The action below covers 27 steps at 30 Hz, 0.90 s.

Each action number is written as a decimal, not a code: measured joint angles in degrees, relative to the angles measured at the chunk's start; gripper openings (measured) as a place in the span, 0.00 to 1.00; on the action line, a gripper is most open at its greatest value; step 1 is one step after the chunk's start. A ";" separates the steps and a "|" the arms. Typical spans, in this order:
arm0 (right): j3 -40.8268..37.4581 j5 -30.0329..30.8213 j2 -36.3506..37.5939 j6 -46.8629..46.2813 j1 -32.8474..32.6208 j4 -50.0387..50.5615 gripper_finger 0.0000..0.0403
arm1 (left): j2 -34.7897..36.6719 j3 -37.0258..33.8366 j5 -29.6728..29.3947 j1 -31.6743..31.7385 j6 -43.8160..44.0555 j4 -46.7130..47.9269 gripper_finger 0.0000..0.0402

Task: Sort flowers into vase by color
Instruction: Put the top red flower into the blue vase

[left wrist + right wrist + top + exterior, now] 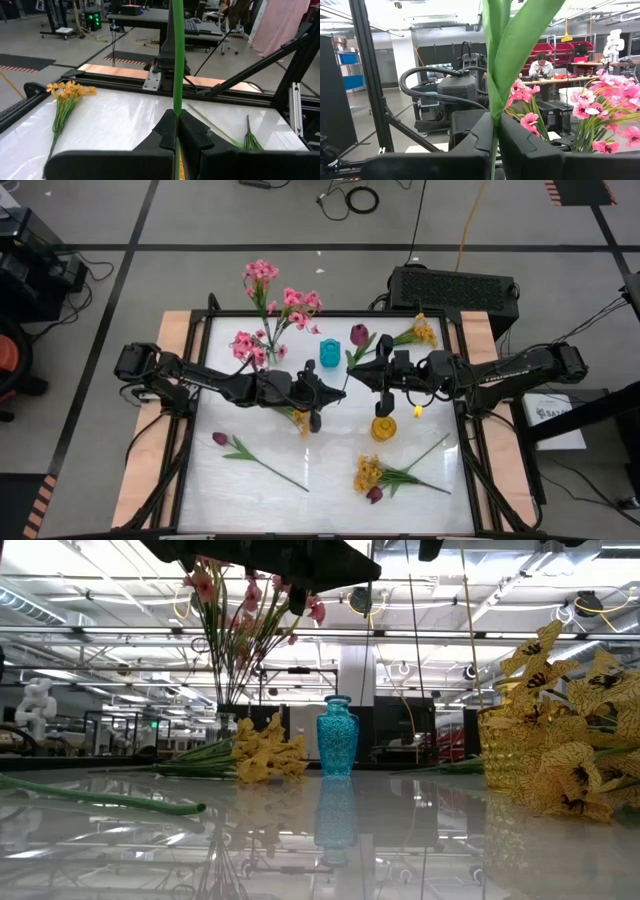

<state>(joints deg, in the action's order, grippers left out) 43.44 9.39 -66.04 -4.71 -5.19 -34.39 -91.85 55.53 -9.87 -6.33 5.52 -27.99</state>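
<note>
Near the bench's middle, the right hand (383, 376) is clamped on the thin green stem of the dark magenta tulip (359, 334), whose long axis runs toward the far edge. The small turquoise glass vase (329, 353) stands just beside it. The left hand (318, 394) pinches the same stem lower down.

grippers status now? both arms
Left gripper: jaws closed on a green flower stem.
Right gripper: jaws closed on a leafy flower stem.
</note>
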 joint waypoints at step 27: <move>1.18 -0.52 0.02 2.98 0.00 2.66 0.01 | 0.04 0.04 -0.74 -0.16 0.13 -0.34 0.05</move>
<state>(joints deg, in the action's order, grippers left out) 44.62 8.86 -66.02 -1.73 -5.20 -31.74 -91.81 55.57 -10.61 -6.48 5.65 -28.33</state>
